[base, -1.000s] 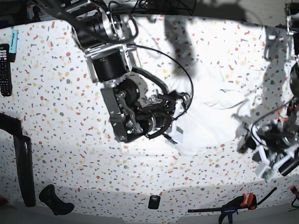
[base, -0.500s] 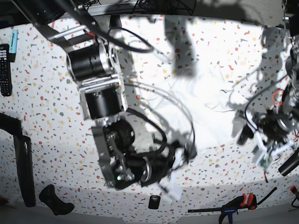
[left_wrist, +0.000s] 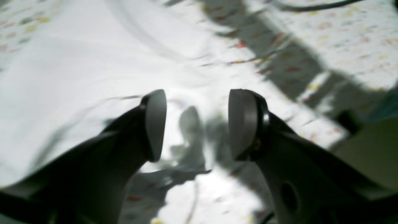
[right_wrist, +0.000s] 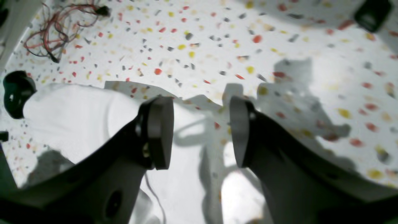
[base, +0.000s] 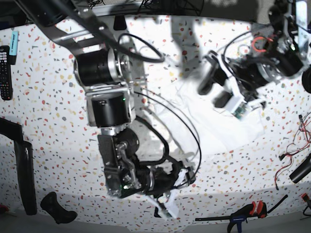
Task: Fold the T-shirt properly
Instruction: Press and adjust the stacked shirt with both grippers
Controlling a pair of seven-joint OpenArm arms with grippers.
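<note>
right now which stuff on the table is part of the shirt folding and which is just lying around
Part of the job:
- white T-shirt, crumpled on the speckled table
- left pincer, open over the shirt
- right pincer, open, holding nothing

Lying about:
- black remote
- clamp with red handle
- loose red wires
- small black block

No text, label, brand, number or sign can be read anywhere in these views.

We note hard overhead light: the T-shirt (base: 214, 121) glares to blank white, arm shadows fall sharply across the table (base: 48, 121), both wrist views are blurred, and the base view bows at its edges.
</note>
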